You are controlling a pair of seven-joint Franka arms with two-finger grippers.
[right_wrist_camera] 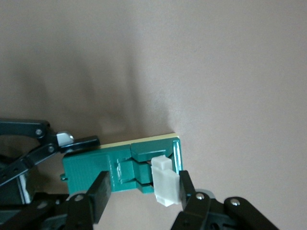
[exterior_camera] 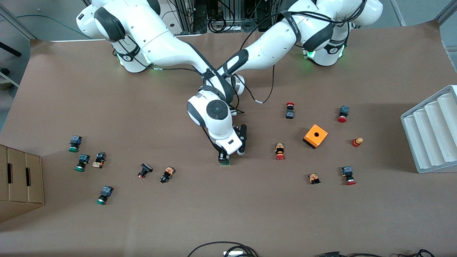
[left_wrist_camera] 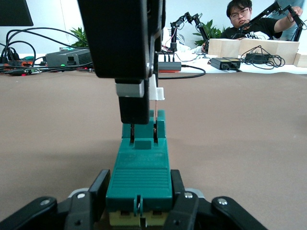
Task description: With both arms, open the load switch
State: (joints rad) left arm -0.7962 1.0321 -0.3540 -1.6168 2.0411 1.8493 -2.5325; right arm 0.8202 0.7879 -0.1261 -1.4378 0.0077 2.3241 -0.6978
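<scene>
The load switch [exterior_camera: 225,161], a narrow green block with a white piece [right_wrist_camera: 165,182] at one end, is held up off the brown table near its middle. My left gripper [left_wrist_camera: 139,188] is low over the table, shut on the sides of the switch's [left_wrist_camera: 139,175] plain end; in the front view the right arm's hand hides it. My right gripper [exterior_camera: 224,157] comes down from above on the other end. In the right wrist view its fingers [right_wrist_camera: 191,191] clamp across the switch's [right_wrist_camera: 120,165] green body and white piece. The left gripper's fingers [right_wrist_camera: 81,142] show there too.
An orange box with a hole [exterior_camera: 315,136] and several red-capped buttons [exterior_camera: 280,151] lie toward the left arm's end, beside a grey ribbed tray [exterior_camera: 432,132]. Green-capped buttons [exterior_camera: 82,162] and a cardboard box [exterior_camera: 21,182] sit toward the right arm's end. Cables [exterior_camera: 225,248] lie at the near edge.
</scene>
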